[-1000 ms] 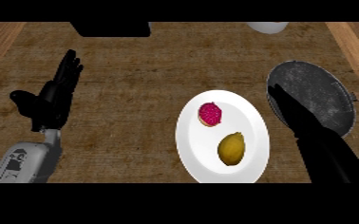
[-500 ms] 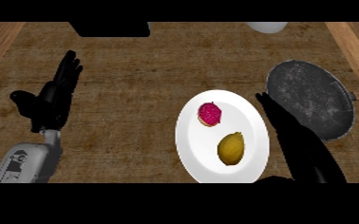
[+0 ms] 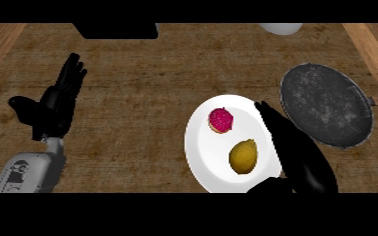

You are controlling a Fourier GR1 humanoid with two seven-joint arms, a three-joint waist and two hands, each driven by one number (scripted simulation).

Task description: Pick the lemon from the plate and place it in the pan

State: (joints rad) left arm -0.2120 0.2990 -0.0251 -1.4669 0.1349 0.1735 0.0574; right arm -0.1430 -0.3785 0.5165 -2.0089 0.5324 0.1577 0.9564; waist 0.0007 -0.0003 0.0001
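A yellow lemon [image 3: 244, 156] lies on the near half of a white plate [image 3: 203, 145], with a pink-red fruit [image 3: 220, 120] behind it. To the right of the plate sits a dark round pan [image 3: 325, 104] with nothing in it. My right hand [image 3: 295, 152] is open, its straight fingers stretched over the plate's right rim just right of the lemon, thumb low at the lower edge. It does not hold the lemon. My left hand [image 3: 53, 107] rests open at the far left, fingers up.
A black object [image 3: 118, 30] sits at the back left and a pale round thing [image 3: 280, 28] at the back edge. Wooden borders run along both sides of the brown counter [image 3: 148, 80].
My right hand has moved left from over the pan's edge to the plate's right rim, beside the lemon. The left hand, lemon and plate have stayed put.
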